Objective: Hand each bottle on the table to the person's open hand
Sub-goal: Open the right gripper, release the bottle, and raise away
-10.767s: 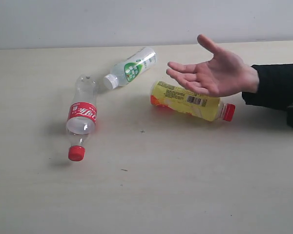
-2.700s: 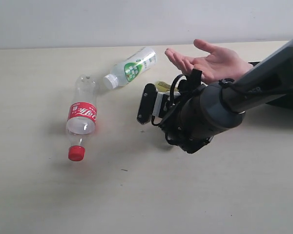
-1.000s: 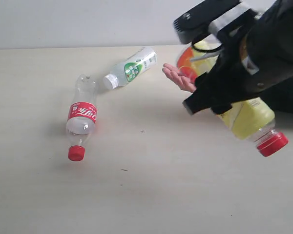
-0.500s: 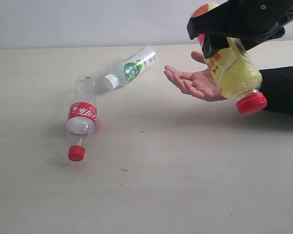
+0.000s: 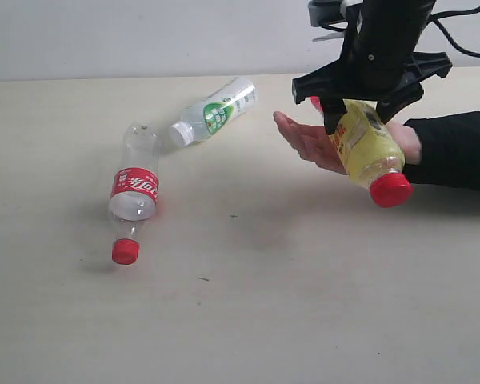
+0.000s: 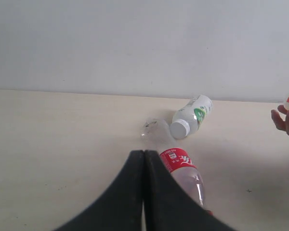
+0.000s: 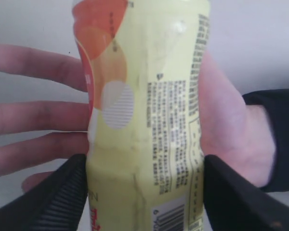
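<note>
The right gripper (image 5: 354, 110), clamped on the yellow bottle (image 5: 370, 152), has lowered it over the open hand (image 5: 308, 142); release is the next step. The left gripper (image 6: 144, 187) is fully closed and empty.

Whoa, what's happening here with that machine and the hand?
The robot's right gripper holds a yellow bottle, red cap down, over a person's open hand. It has not let go. A red-labelled bottle and a white-capped bottle lie on the table. The left gripper is shut and empty.
</note>
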